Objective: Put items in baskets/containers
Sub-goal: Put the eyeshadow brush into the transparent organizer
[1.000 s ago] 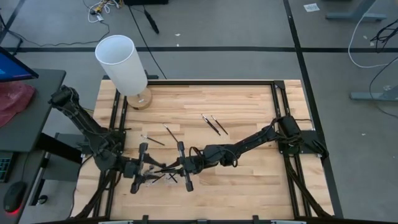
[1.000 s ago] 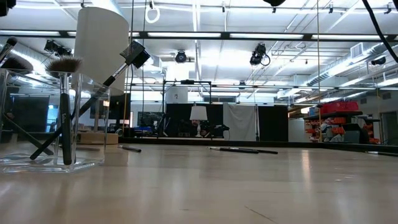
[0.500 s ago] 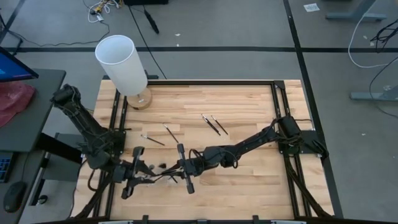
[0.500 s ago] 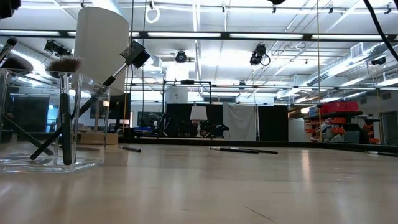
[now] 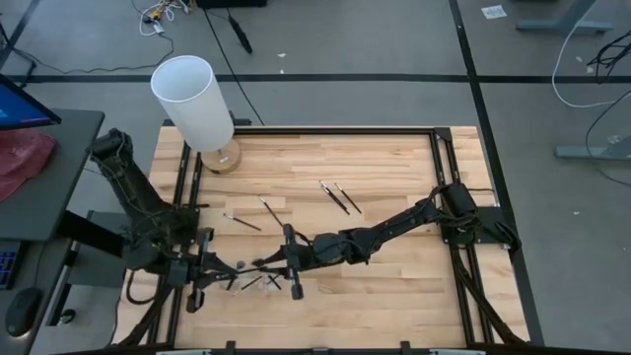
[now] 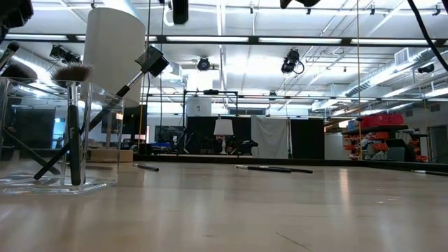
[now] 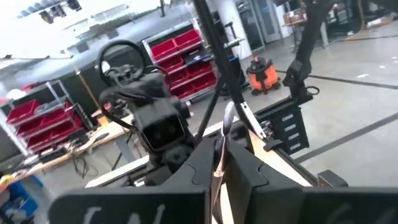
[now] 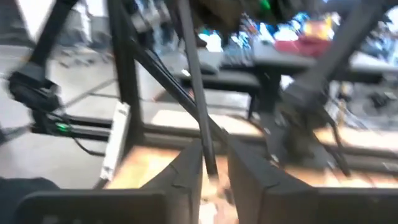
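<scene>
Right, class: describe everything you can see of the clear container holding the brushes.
The clear container is a see-through, plastic-looking holder with upright walls and a flat base resting on the wooden table. In the low view it stands at the near left of the table. Several dark-handled brushes sit inside it: one upright with a fluffy tuft, and another leaning over the rim with a flat square head. The white cylinder stands behind it. Nothing else visibly touches it.

A clear tray (image 6: 49,183) sits near the table's front left edge with several dark brushes (image 6: 73,122) leaning in it, tufted tips up. Two brushes (image 5: 340,197) lie side by side mid-table, and two more (image 5: 242,221) lie apart nearer the tray.
</scene>
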`<action>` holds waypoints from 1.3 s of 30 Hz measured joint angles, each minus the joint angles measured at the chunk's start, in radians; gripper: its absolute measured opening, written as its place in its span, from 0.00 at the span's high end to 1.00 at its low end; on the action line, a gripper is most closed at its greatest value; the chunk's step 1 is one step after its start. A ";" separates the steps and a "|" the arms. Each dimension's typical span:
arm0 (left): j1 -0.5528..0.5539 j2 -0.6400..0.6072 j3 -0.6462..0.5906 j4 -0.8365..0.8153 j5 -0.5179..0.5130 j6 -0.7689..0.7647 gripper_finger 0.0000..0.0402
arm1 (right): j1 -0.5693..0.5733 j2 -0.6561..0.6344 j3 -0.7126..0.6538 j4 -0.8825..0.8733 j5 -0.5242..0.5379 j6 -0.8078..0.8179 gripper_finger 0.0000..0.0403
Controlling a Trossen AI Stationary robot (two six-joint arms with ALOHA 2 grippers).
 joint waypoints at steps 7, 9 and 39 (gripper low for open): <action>-0.056 -0.116 0.091 -0.482 -0.024 -0.431 0.94 | -0.006 0.000 -0.002 -0.065 0.050 0.033 0.71; -0.051 -0.141 0.110 -0.659 0.004 -0.608 0.93 | -0.006 0.000 -0.002 -0.058 0.050 0.033 0.70; 0.169 -0.063 -0.033 -0.814 0.264 -1.067 0.80 | -0.013 0.000 -0.002 -0.017 0.042 0.031 0.73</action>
